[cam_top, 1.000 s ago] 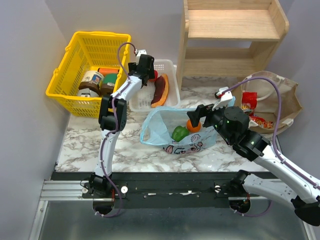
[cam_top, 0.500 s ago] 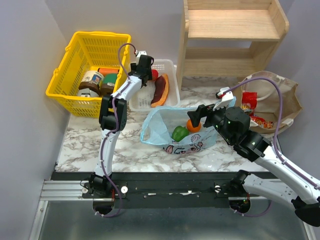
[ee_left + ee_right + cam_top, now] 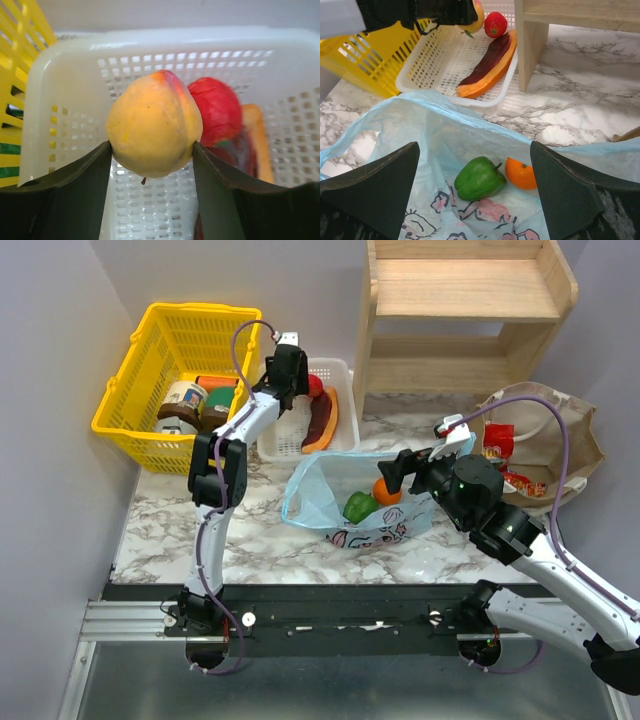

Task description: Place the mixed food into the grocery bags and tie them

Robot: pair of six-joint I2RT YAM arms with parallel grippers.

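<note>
2 fingers of the left gripper [image 3: 151,146] clamp a yellow-orange peach [image 3: 152,127] over the white slotted tray [image 3: 70,100], beside a red fruit [image 3: 217,110]. The right gripper [image 3: 474,150] hangs wide open over the light-blue bag [image 3: 420,120], where 1 green pepper [image 3: 477,178] and 1 orange [image 3: 521,173] lie.

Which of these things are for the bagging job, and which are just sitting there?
For the job: yellow peach, red fruit, green pepper, orange, red snack packets, blue bag, tan bag.

Just sitting there: yellow basket, jars, purple-and-orange wedge, white tray, wooden shelf.
</note>
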